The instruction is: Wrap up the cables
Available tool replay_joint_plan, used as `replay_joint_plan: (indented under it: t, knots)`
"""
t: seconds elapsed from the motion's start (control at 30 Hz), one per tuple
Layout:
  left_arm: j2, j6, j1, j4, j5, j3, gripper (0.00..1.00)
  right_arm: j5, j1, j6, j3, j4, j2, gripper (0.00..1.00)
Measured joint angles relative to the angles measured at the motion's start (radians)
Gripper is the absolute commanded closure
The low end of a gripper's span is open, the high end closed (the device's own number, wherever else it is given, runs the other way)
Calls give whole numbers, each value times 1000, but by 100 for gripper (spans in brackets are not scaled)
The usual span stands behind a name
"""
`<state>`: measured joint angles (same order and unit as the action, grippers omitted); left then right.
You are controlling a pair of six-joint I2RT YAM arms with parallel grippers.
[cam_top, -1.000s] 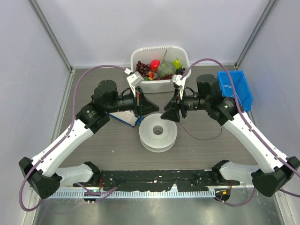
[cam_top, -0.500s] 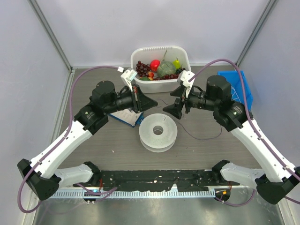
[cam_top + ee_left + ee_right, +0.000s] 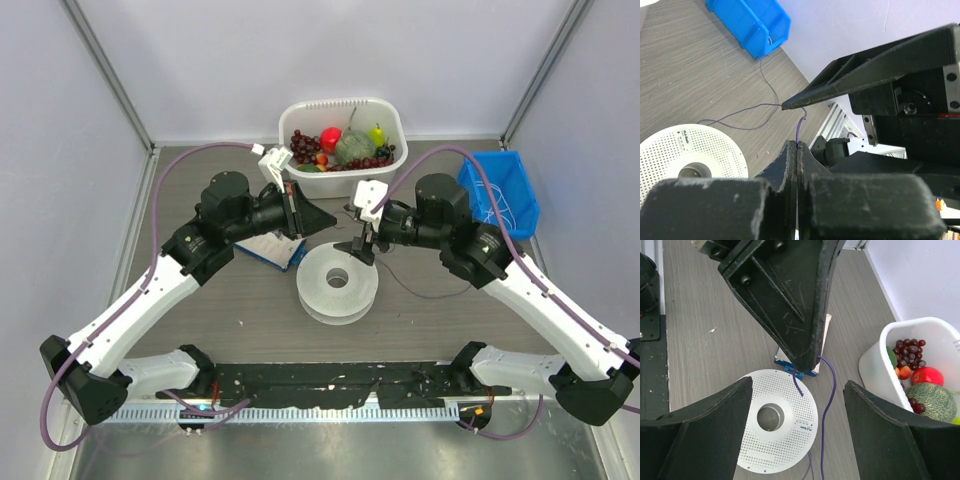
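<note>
Printed small and grey on the face of the round white perforated plastic spool (image 3: 338, 281), flat on the grey wood-grain desk (image 3: 250, 320); too fine to read. Just over the spool's far rim, left end effector (image 3: 322, 222) pressed together on the thin purple cable (image 3: 799, 129), pinching it near its end. Short stub pointing out of the pinch, kinked at the tip, close to one finger of the right end effector (image 3: 358, 250), spread wide and holding nothing. Long run dropping past the spool's rim, then looping slack over the desk right of the spool, toward the blue plastic bin (image 3: 505, 190). Behind the spool, white plastic tub (image 3: 340, 102) of fruit; left of it, blue-and-white packet (image 3: 268, 250). Bare desk in front of the spool.
</note>
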<state>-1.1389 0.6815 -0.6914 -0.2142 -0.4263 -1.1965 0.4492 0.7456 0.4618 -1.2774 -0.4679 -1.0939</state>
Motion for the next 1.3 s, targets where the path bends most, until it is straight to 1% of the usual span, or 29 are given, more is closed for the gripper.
replay_joint_plan:
  t: [0.03,0.1,0.13,0.17,0.2,0.23,0.27,0.3,0.37,0.5,0.67,0.77,0.8,0.83,0.87,0.93,1.0,1.13,1.2,1.23,1.3]
  knots:
    - [0,1,0,0,0,0,100,-12,10,14,4,5,0,24]
    - [0,4,0,0,0,0,100,-31,21,40,14,9,0,30]
    - [0,5,0,0,0,0,100,-37,25,50,17,9,0,35]
    - [0,8,0,0,0,0,100,-44,27,60,20,10,-1,43]
    - [0,11,0,0,0,0,100,-52,28,68,23,13,-2,46]
    - [0,14,0,0,0,0,100,-60,31,77,28,19,-2,52]
    - [0,17,0,0,0,0,100,-67,32,84,32,23,-2,54]
    - [0,19,0,0,0,0,100,-73,32,88,37,27,-2,59]
    - [0,23,0,1,0,0,100,-92,32,96,50,41,-2,63]
    - [0,39,0,1,0,0,100,-125,40,116,70,54,-1,66]
    - [0,52,0,3,0,0,100,-150,47,130,72,58,-1,74]
    - [0,56,0,7,0,0,100,-158,50,134,72,63,-1,83]
    - [0,57,0,7,0,0,100,-160,50,135,72,64,-1,90]
    - [0,60,0,8,1,0,100,-160,50,135,72,64,-1,93]
    - [0,62,0,8,2,0,100,-161,50,138,72,64,0,99]
    - [0,67,0,8,5,0,100,-165,50,139,72,64,1,99]
    - [0,69,0,8,6,0,89,-166,50,137,73,64,1,99]
    - [1,63,10,8,5,3,56,-166,50,132,75,63,1,99]
    - [7,53,27,8,-5,11,44,-166,51,126,75,61,3,99]
    - [11,44,41,7,-11,16,39,-166,51,122,75,55,5,99]
    - [23,17,80,-1,-23,24,36,-168,51,110,75,39,13,99]
